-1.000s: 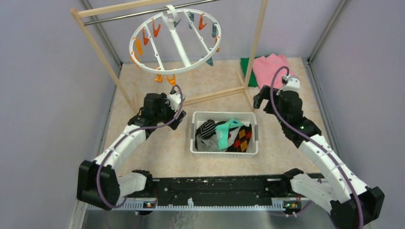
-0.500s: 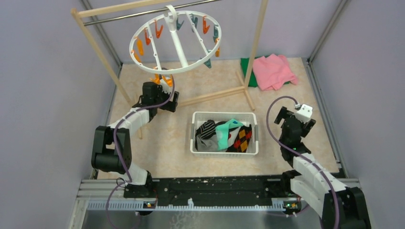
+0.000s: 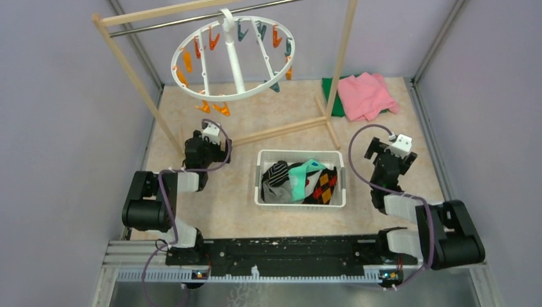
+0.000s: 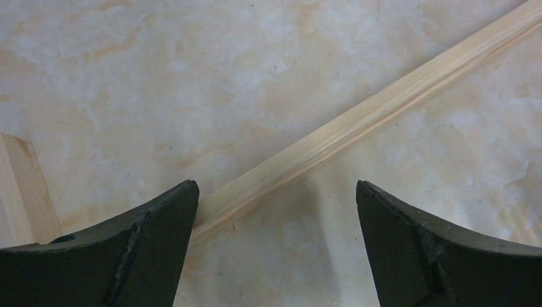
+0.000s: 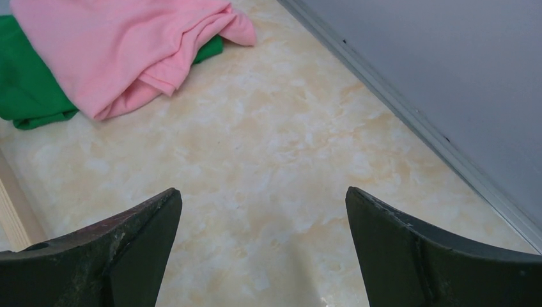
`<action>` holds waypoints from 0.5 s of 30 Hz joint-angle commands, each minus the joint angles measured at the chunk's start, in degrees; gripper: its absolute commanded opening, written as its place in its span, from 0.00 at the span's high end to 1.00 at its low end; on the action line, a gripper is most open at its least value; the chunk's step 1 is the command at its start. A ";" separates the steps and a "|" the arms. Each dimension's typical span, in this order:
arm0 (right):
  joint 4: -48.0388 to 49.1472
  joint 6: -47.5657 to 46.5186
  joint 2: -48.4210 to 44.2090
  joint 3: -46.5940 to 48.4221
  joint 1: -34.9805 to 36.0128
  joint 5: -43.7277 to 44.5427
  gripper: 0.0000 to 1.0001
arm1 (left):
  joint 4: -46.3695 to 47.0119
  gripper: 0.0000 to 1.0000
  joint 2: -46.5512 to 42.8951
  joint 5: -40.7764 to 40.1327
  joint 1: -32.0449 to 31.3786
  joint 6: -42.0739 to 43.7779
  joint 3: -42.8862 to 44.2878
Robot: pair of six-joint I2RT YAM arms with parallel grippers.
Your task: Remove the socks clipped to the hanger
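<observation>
The round white hanger (image 3: 231, 56) hangs from the rack's rail at the back, its orange and teal clips dangling with nothing in them. Several socks (image 3: 300, 182) lie heaped in the white basket (image 3: 300, 204) at mid table: striped, teal, argyle. My left gripper (image 3: 206, 142) is drawn back left of the basket, low over the table, open, with nothing between its fingers (image 4: 153, 243). My right gripper (image 3: 385, 152) stands right of the basket, open too, and its fingers (image 5: 409, 256) hold nothing.
The wooden rack (image 3: 131, 70) spans the back; its floor bar (image 4: 371, 115) runs slantwise just ahead of my left fingers. Pink cloth (image 5: 121, 45) over green cloth (image 5: 29, 89) lies at the back right. Grey walls (image 5: 460, 77) close in both sides.
Both arms have folded back toward their bases, the left away from under the hanger, the right away from the cloths. The hanger has swung slightly. Both grippers stayed open.
</observation>
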 commanded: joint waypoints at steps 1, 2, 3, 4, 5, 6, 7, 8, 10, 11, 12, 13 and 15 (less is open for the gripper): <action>14.43 -1.59 6.07 -1.07 -0.73 -2.29 0.01 | 17.17 0.01 -0.88 -1.05 1.77 -1.77 -7.45; 16.75 -1.59 7.44 -1.66 -0.74 -2.24 0.01 | 21.86 0.01 -0.58 -1.09 2.14 -2.29 -10.13; 19.08 -1.52 8.74 -2.58 -0.75 -2.07 0.01 | 27.89 0.01 0.06 -0.94 2.45 -2.52 -13.10; 22.31 -1.78 10.12 -3.39 -0.78 -2.02 0.01 | 34.66 0.01 0.91 -0.62 2.67 -2.42 -16.16; 22.97 -2.62 10.96 -3.45 -0.76 -2.47 0.01 | 40.96 0.01 2.00 -0.38 2.61 -2.31 -18.41; 21.78 -2.61 10.96 -3.07 -0.74 -4.10 0.01 | 44.73 0.01 2.90 -0.89 2.69 -2.58 -19.63; 22.36 -3.01 11.16 -3.19 -0.73 -5.84 0.01 | 45.44 0.01 2.75 -2.12 2.62 -3.06 -20.18; 24.54 -3.93 11.73 -3.99 -0.77 -7.67 0.01 | 44.11 0.01 1.89 -2.72 2.60 -3.23 -20.23; 31.24 -5.77 14.22 -6.76 -0.69 -12.10 0.01 | 41.40 0.01 0.54 -3.30 2.65 -3.37 -19.99; 38.71 -7.57 17.69 -8.07 -0.37 -11.59 0.01 | 39.79 0.01 0.00 -3.39 2.64 -3.68 -19.66; 39.84 -8.97 18.24 -8.10 0.75 -10.33 0.01 | 38.37 0.01 -0.20 -3.53 2.64 -3.90 -19.16; 35.62 -8.41 16.88 -7.00 1.14 -10.20 0.01 | 37.00 0.01 0.02 -3.76 2.60 -4.00 -18.02; 28.85 -6.83 16.80 -3.81 -0.25 -9.99 0.01 | 33.12 0.01 1.49 -6.00 2.64 -4.67 -14.72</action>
